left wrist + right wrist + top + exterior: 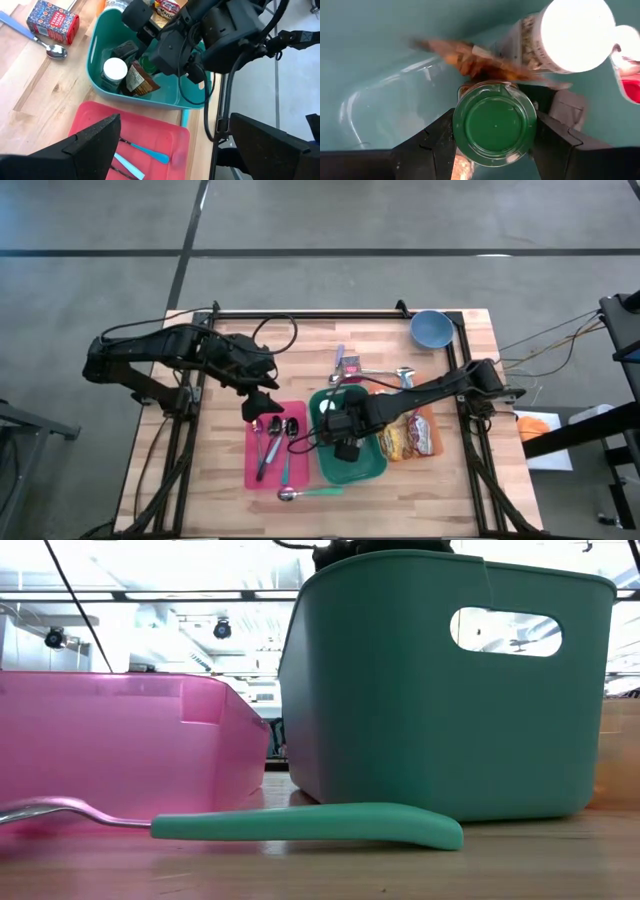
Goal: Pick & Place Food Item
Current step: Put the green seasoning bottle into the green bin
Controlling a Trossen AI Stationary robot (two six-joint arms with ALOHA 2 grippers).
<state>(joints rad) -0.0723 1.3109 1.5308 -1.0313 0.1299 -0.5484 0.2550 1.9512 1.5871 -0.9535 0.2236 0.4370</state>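
A jar with a green lid (494, 125) stands upright inside the teal bin (372, 468), with my right gripper (494, 131) shut on it. The left wrist view shows that gripper (165, 55) reaching down into the bin (95, 55). Beside the jar lie a white-lidded jar (575, 35) and a brown packet (470, 62). My left gripper (262, 408) hangs open above the pink tray (262, 472), holding nothing. My right gripper pinches the green-lidded jar between its two fingers, at the jar's sides just under the lid rim (456, 131). The fingers come from above, pointing steeply down into the bin. The jar stays upright; whether its base is on the bin floor I cannot tell.
The pink tray holds several spoons (272, 442). A teal-handled spoon (300, 825) lies on the table before the bin. Snack packets (410, 438) lie right of the bin, a red box (52, 21) and spoon behind it, and a blue bowl (432, 328) at the far right corner.
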